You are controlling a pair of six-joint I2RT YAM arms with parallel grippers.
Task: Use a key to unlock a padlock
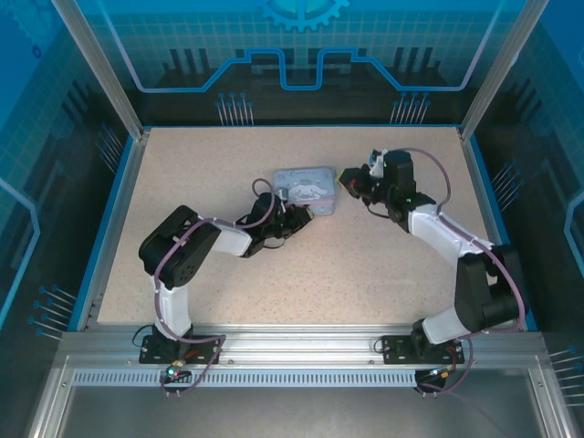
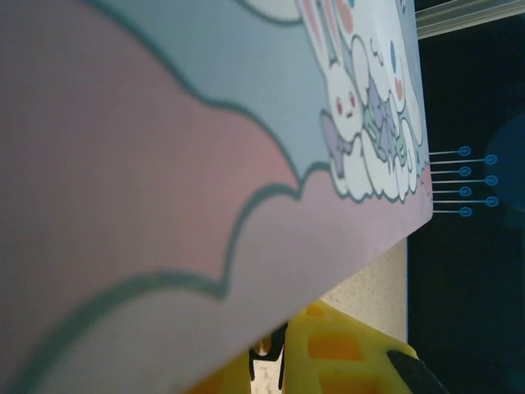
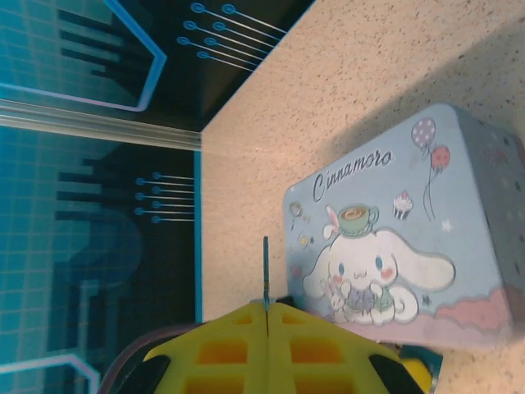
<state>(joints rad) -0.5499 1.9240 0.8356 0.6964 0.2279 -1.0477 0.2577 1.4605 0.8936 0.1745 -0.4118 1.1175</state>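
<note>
At the left of the overhead view, the left end effector [image 1: 299, 215] is pressed against the near edge of the tin [image 1: 306, 185]. In its wrist view the yellow pads [image 2: 344, 353] sit almost together under the tin's printed wall. A dark scrap lies between them, and I cannot tell whether that is the padlock or just shadow, so the padlock's exact spot is uncertain; it is probably at that near edge. To the right of the tin, the right end effector [image 1: 347, 180] is clamped tight on the key [image 3: 265, 271]. The key is a thin sliver poking out from between the pads at the lower middle of the wrist frame, just beside the tin's edge and apart from it. The main risk, as I judge it, is misalignment. The key is held by very little metal, so an approach off the keyhole's line could twist it in the pads or knock it onto the counter [image 1: 365, 274]. Pushing could also shove the light tin sideways if the left side isn't bracing it, carrying the lock away from the key.
</note>
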